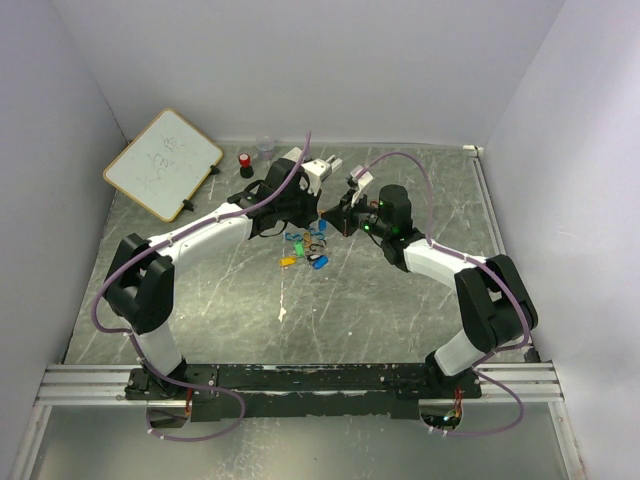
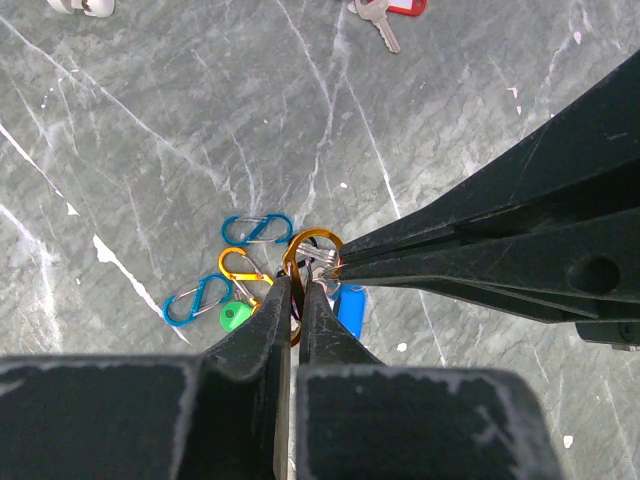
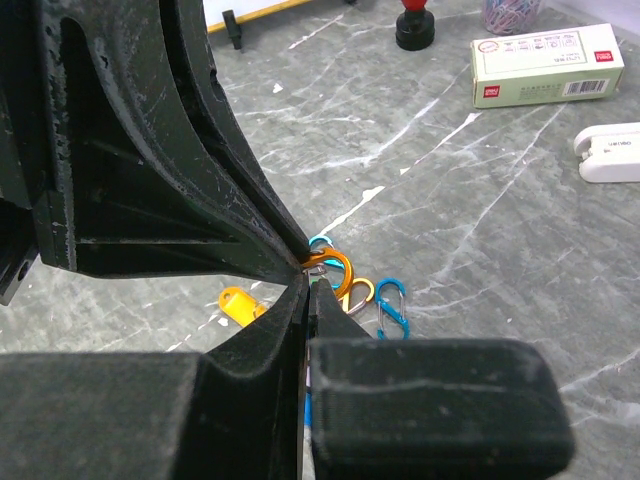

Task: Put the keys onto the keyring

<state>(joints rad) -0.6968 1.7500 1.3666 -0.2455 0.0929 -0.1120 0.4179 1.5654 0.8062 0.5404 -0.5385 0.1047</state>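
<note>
My left gripper (image 2: 297, 285) is shut on an orange carabiner keyring (image 2: 312, 243) and holds it well above the table. My right gripper (image 3: 308, 284) is shut on a small metal ring (image 2: 322, 262) pressed against that carabiner; a blue key tag (image 2: 350, 306) seems to hang from it. Both grippers meet tip to tip in the top view, the left (image 1: 320, 221) and the right (image 1: 332, 226). Below them lie a green tag (image 2: 233, 316), a yellow tag (image 3: 240, 303), two blue carabiners (image 2: 258, 229) and another orange one (image 2: 240, 268). A red key tag (image 2: 402, 7) lies farther off.
A whiteboard (image 1: 163, 163) leans at the back left. A red-capped black cylinder (image 3: 415, 25), a white box (image 3: 545, 62), a white block (image 3: 610, 152) and a cup of paper clips (image 1: 265, 148) stand behind the grippers. Walls close in three sides.
</note>
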